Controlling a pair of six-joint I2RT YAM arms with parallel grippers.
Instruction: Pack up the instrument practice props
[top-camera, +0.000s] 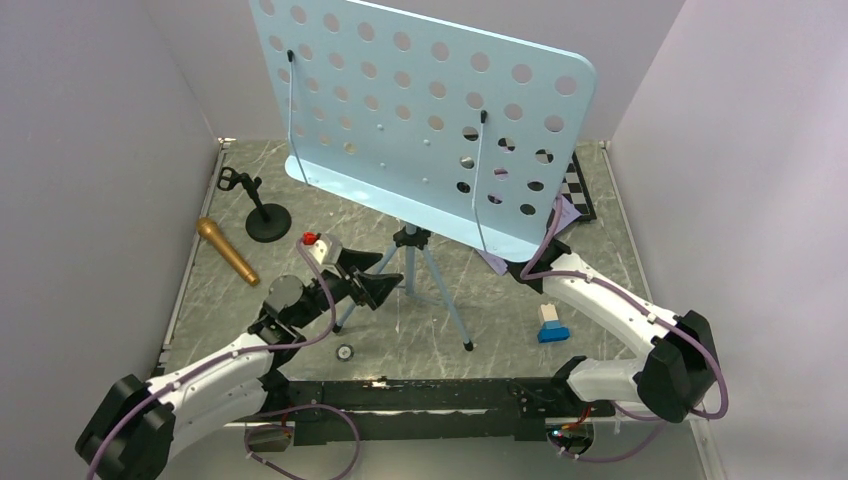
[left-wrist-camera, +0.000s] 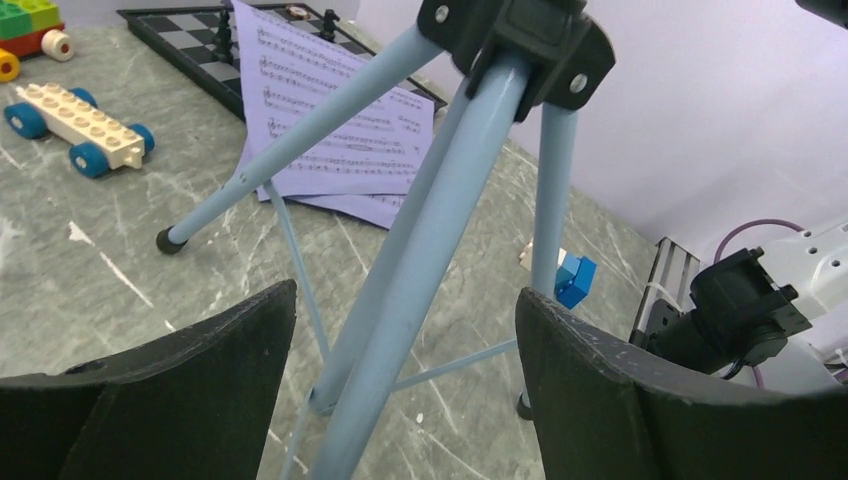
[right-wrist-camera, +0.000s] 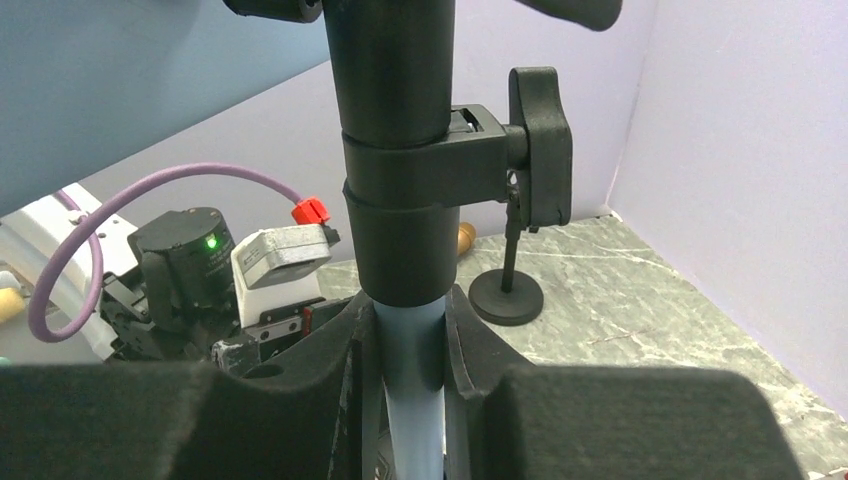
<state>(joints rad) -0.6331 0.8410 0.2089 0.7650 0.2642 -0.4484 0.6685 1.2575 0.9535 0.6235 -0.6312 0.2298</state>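
I count one music stand (top-camera: 420, 110), one microphone (top-camera: 227, 251), one mic stand (top-camera: 268, 222), one chessboard (top-camera: 579, 190), and two toy cars: one white brick car (left-wrist-camera: 78, 127), one colourful brick car (left-wrist-camera: 30, 28). The sheet-music pages (left-wrist-camera: 300, 60) overlap, number unclear.

We see a smooth blue metal music stand (top-camera: 420, 110), shiny gold microphone (top-camera: 227, 251), paper pages (left-wrist-camera: 340, 130) and scratched stone-look worktop (top-camera: 500, 320).

Music stand (top-camera: 390, 180) desk overhangs table (top-camera: 500, 290) rear and centre; blocks descent from above. Tripod legs (top-camera: 447, 298) splay mid-table. Bare passage between legs and blue-white block (top-camera: 552, 325).
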